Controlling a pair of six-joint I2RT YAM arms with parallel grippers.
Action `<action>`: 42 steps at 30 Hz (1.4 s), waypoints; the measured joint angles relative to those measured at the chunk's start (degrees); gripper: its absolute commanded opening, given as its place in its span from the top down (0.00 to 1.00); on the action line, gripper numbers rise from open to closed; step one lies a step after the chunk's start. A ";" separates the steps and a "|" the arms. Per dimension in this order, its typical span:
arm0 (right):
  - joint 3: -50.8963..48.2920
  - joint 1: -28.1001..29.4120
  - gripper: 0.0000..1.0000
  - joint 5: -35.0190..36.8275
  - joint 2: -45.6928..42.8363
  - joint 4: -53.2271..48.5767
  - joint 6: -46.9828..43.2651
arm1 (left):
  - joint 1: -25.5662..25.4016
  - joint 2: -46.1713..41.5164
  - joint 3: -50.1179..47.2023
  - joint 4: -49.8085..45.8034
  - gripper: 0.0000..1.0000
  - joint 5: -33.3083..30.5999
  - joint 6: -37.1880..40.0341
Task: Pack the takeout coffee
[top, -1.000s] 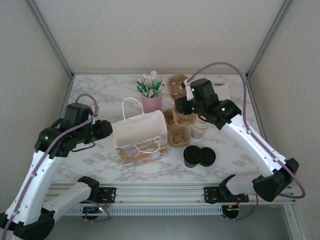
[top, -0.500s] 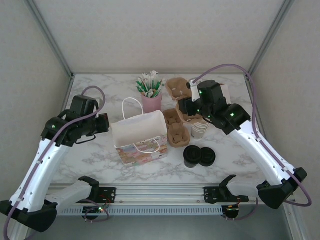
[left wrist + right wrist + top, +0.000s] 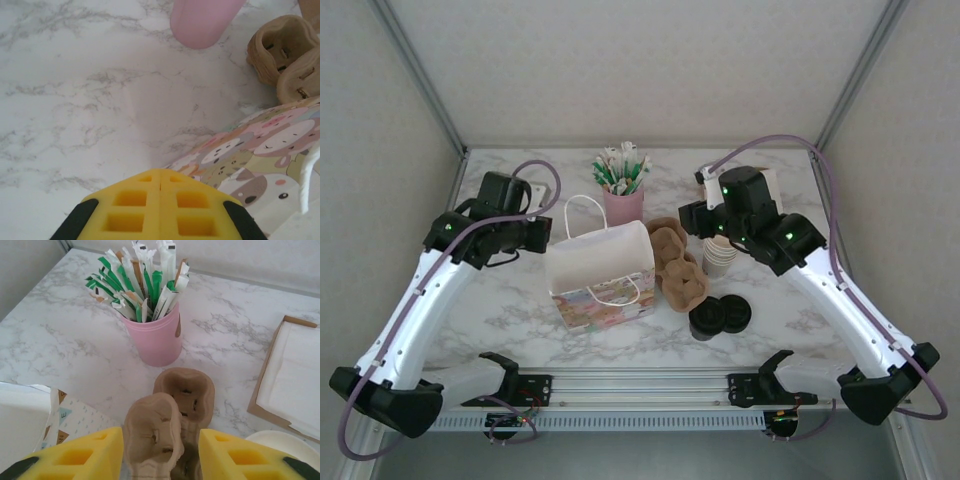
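Two arms reach over the marble desk (image 3: 510,300). Left fingers (image 3: 131,206) are pressed together with nothing between them, hanging above the desk just beside the left end of the patterned paper bag (image 3: 600,272). The bag stands upright at mid-desk with its mouth open; one white handle stands up and the other hangs down the near face.

Right fingers (image 3: 75,456) hang part open above one end of the brown pulp cup carrier (image 3: 167,415). The carrier lies at a slant just right of the bag; whether the two touch cannot be settled from above.

A pink cup (image 3: 623,205) packed with green and white wrapped sticks (image 3: 142,285) stands behind the bag, apart from it. A stack of lidless cream cups (image 3: 720,258) sits right of the carrier, under the right wrist. Loose black lids (image 3: 718,315) lie side by side by the carrier's near end. A brown tray of white paper (image 3: 295,375) lies at the far right.

Where the takeout coffee stands cannot be told; no lidded cream cup can be picked out with certainty.
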 measured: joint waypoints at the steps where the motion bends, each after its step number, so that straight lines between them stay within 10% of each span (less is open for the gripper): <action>1: 0.07 0.02 0.53 0.00 0.61 -0.55 -0.02 | 0.00 0.09 0.00 0.48 1.00 0.00 0.81; 9: 0.31 0.85 0.54 -0.98 9.16 -6.56 0.17 | 0.00 1.70 2.58 2.14 0.98 -0.44 3.52; 18: 0.31 9.07 0.60 2.25 13.33 -11.30 -2.80 | 0.00 -2.34 2.89 2.45 0.60 -2.93 -1.18; 42: -1.68 11.74 0.53 9.27 21.90 -13.70 -3.02 | 0.00 -13.31 -2.43 2.12 0.49 -4.94 -14.82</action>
